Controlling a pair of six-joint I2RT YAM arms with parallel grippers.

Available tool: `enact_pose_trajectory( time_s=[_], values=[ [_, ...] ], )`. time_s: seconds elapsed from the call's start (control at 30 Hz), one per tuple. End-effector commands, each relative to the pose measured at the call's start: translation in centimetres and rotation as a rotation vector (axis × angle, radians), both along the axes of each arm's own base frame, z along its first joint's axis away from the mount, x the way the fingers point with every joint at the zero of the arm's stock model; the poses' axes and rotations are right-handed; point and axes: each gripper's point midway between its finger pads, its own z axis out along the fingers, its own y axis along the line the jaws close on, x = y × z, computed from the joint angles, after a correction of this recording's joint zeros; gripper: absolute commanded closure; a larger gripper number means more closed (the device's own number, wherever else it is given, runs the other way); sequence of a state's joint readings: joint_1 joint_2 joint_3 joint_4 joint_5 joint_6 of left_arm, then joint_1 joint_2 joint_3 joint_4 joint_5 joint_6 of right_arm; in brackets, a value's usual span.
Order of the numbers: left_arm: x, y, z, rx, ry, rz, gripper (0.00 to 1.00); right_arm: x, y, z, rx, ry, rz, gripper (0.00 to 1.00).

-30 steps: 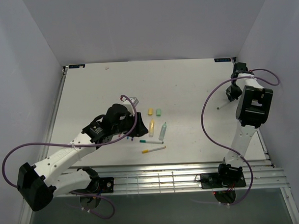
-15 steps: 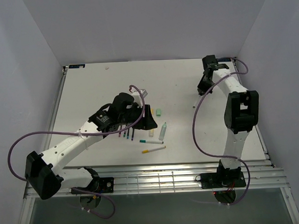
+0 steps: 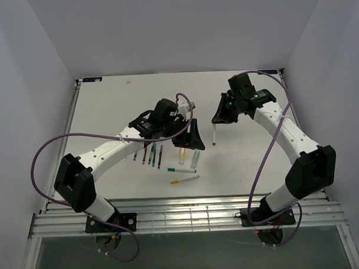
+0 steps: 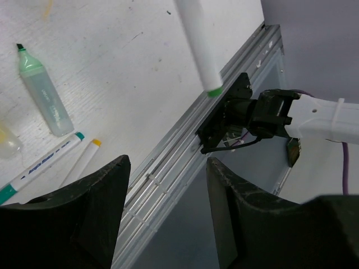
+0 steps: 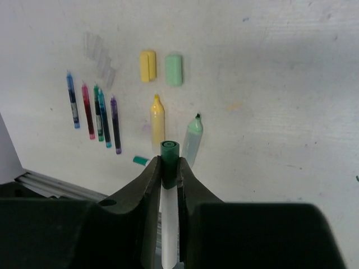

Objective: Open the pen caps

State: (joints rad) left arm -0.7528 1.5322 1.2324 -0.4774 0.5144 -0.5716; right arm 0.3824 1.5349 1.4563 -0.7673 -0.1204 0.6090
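My right gripper point(image 5: 169, 162) is shut on the green cap point(image 5: 169, 150) of a slim white pen point(image 3: 213, 132), which hangs above the table's middle. The pen's lower end shows in the left wrist view point(image 4: 199, 45). My left gripper point(image 4: 168, 168) is open and empty, just left of that pen point(image 3: 191, 137). On the table lie a yellow highlighter point(image 5: 157, 120) and a pale-green highlighter point(image 5: 192, 140), both uncapped. Their loose yellow cap point(image 5: 147, 65) and green cap point(image 5: 174, 69) lie beyond them. Several slim dark pens point(image 5: 92, 112) lie in a row.
Two slim white pens lie near the front, one with a green end point(image 3: 181, 169) and one with a yellow end point(image 3: 184, 179). The metal rail point(image 3: 188, 214) runs along the table's near edge. The left arm point(image 3: 109, 151) reaches across the left half.
My right arm has swung from the far right to the middle, carrying the white pen. My left gripper has moved right, uncovering the slim dark pens and covering the two loose caps.
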Motion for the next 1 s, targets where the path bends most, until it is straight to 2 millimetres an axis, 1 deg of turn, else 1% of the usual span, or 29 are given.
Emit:
enact_pose_trajectory(
  time_s=[0.0,0.07,0.1,0.2,0.27,0.43,0.6,0.67,0.7,0.8,0.83,0.87,0.97],
  values=[
    [0.1,-1.5,3.7,-0.123,-0.011,-0.044,0.33,-2.6,1.7,0.0,0.04,0.018,0.045,0.92],
    [0.0,-1.9,3.8,-0.14,0.015,-0.047,0.33,-3.2,2.2,-0.1,0.039,0.017,0.05,0.92],
    [0.1,-2.1,3.9,-0.151,0.016,-0.049,0.33,-3.9,2.8,-0.1,0.034,0.014,0.067,0.92],
    [0.0,-2.4,3.9,-0.171,0.039,-0.055,0.33,-4.5,3.3,-0.1,0.021,0.011,0.067,0.92],
    [0.0,-2.5,3.8,-0.179,0.045,-0.054,0.33,-4.7,3.6,-0.1,0.034,0.017,0.056,0.92],
    [-0.1,-2.3,2.8,-0.16,0.067,-0.03,0.34,-4.9,4.6,1.0,0.059,0.006,0.05,0.92],
    [0.3,-2.1,2.6,-0.145,0.057,0.001,0.36,-5.5,5.3,1.5,0.089,0.015,0.049,0.92],
    [0.5,-2.2,2.7,-0.146,0.055,0.003,0.38,-5.6,5.6,1.7,0.106,0.017,0.05,0.92],
    [0.6,-2.3,2.6,-0.145,0.059,0.004,0.4,-5.6,5.7,1.8,0.113,0.016,0.05,0.92],
    [0.4,-2.4,2.5,-0.147,0.066,-0.01,0.52,-5.6,6.0,2.3,0.122,0.01,0.051,0.92],
    [0.3,-2.4,2.6,-0.149,0.064,-0.014,0.57,-5.5,6.0,2.3,0.123,0.01,0.048,0.92],
    [0.2,-2.3,2.5,-0.144,0.066,-0.015,0.65,-5.5,6.0,2.5,0.125,0.007,0.048,0.92],
    [0.1,-2.0,2.1,-0.124,0.071,-0.017,0.78,-5.3,6.0,2.7,0.127,-0.007,0.048,0.92]
  ],
)
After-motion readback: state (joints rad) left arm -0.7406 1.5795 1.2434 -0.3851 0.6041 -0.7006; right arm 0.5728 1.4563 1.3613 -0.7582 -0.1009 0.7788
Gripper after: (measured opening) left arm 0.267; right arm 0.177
